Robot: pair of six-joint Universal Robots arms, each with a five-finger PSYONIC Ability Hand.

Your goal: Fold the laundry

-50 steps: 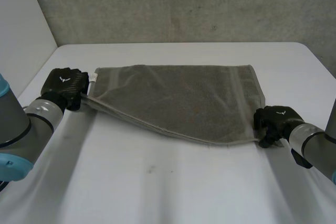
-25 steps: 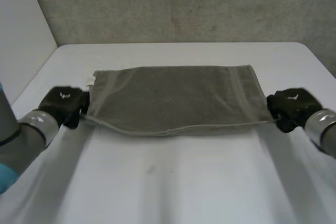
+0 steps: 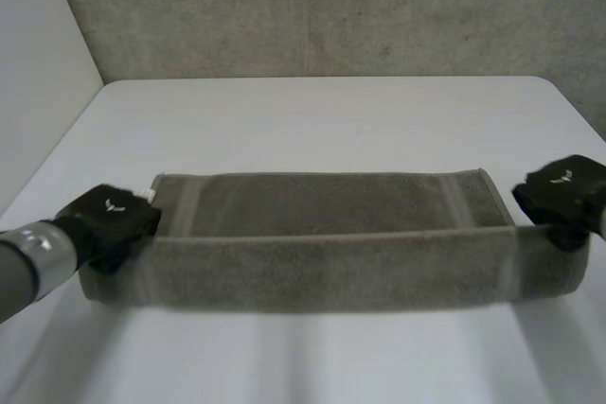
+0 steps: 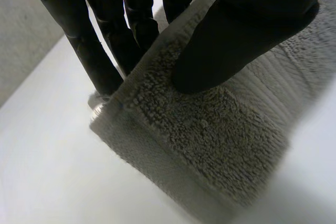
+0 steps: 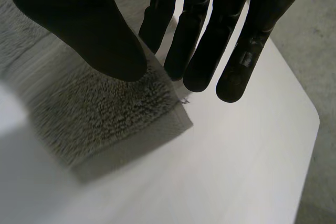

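A grey-brown towel (image 3: 331, 234) hangs stretched between my two hands as a long band, its far part lying on the white table (image 3: 322, 111). My left hand (image 3: 109, 219) holds the towel's left end. In the left wrist view the thumb (image 4: 236, 40) presses the towel (image 4: 210, 140) from above against the fingers (image 4: 100, 51) behind it. My right hand (image 3: 566, 191) holds the right end. In the right wrist view its thumb (image 5: 89, 30) pinches the towel's corner (image 5: 100, 114) against the fingers (image 5: 194, 40).
A grey wall (image 3: 322, 7) closes off the table's far edge. A white panel (image 3: 38, 73) stands along its left side. The table's right far corner (image 3: 549, 87) is rounded.
Both hands have pulled the towel's ends toward the near side of the table and apart. The towel went from a slack skewed sheet to a taut long band.
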